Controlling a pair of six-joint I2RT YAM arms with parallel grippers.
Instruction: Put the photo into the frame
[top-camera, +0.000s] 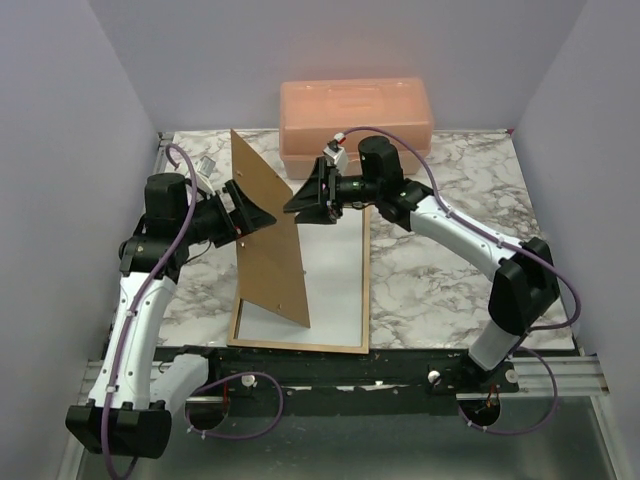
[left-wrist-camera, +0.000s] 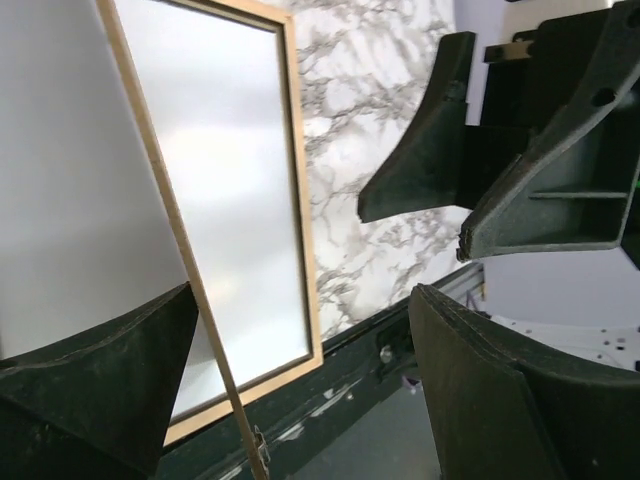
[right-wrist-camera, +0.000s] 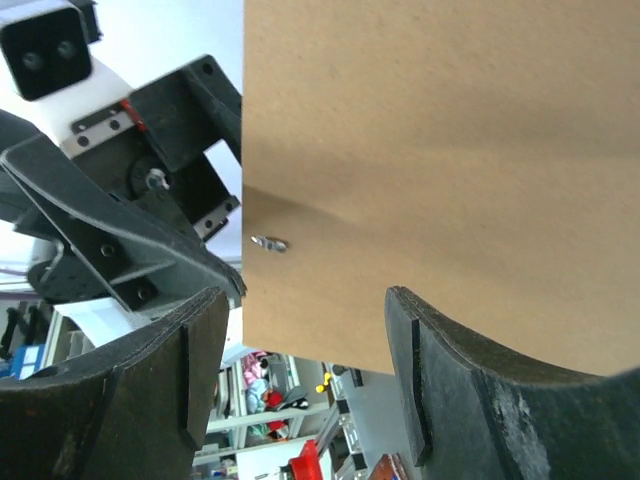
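The frame lies flat on the marble table, its light wood back facing up. Inside it is a plain white sheet, apparently the photo face down. A brown backing panel stands tilted on its edge over the frame's left part. My left gripper straddles the panel's thin edge, jaws wide and not pressing it. My right gripper is open on the panel's other side, fingertips close to its brown face, nothing between them.
A translucent orange lidded box sits at the back of the table behind the right gripper. Bare marble tabletop lies right of the frame. A small metal tab sticks out of the panel. Purple walls close in both sides.
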